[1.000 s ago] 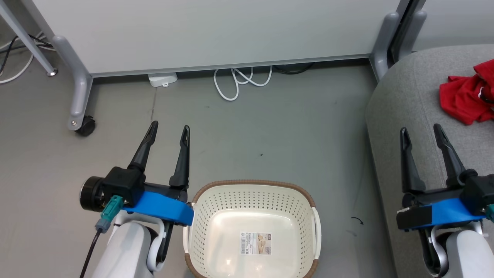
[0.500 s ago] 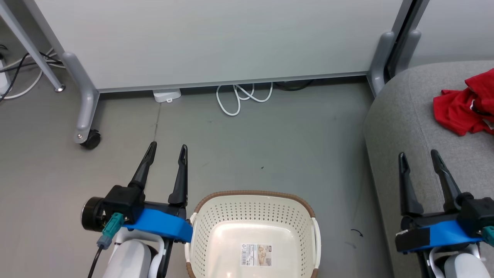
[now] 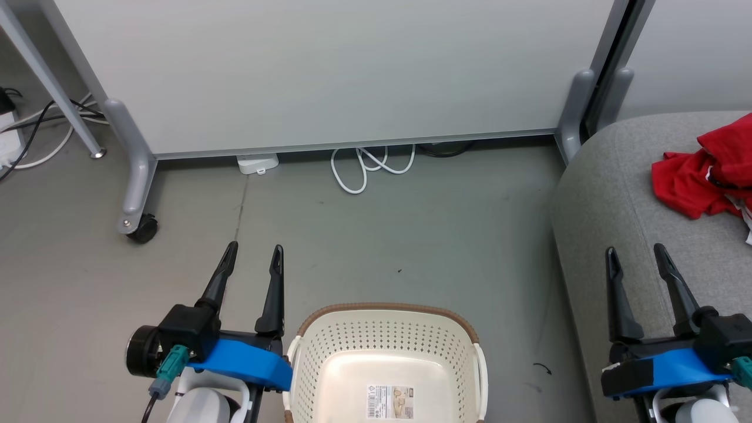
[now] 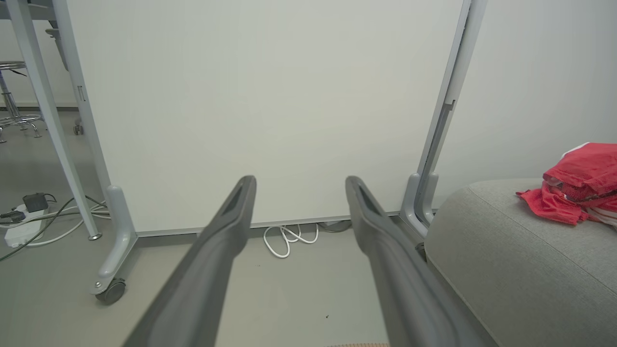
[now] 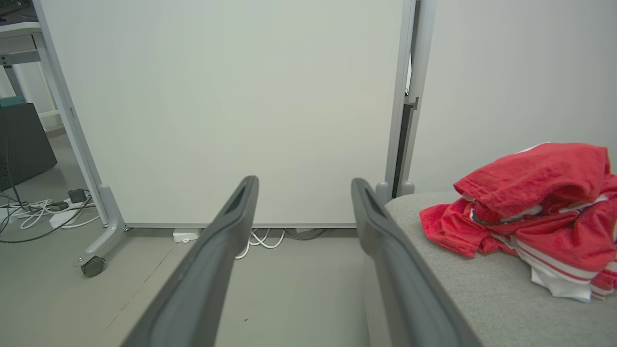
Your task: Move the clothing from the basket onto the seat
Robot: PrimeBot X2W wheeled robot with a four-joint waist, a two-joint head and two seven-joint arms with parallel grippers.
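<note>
The cream basket (image 3: 385, 329) with its brown rim stands on the floor at the bottom centre of the head view, holding nothing but a label on its floor. The red clothing (image 3: 702, 176) (image 4: 573, 188) (image 5: 535, 212), with white stripe trim, lies crumpled on the grey seat (image 3: 611, 194) (image 4: 506, 255) (image 5: 482, 289) at the right. My left gripper (image 3: 254, 252) (image 4: 299, 185) is open and empty, just left of the basket. My right gripper (image 3: 634, 254) (image 5: 303, 185) is open and empty over the seat's front part, short of the clothing.
A white partition panel (image 3: 329, 70) on grey caster legs (image 3: 138, 194) stands across the back. A coiled white cable (image 3: 364, 167) and a small white box (image 3: 257, 163) lie at its foot. More cables and a power strip (image 4: 21, 226) sit at far left.
The head view has shifted, so the partition, the basket and both grippers sit lower. Both grippers stay open; clothing still lies on the seat.
</note>
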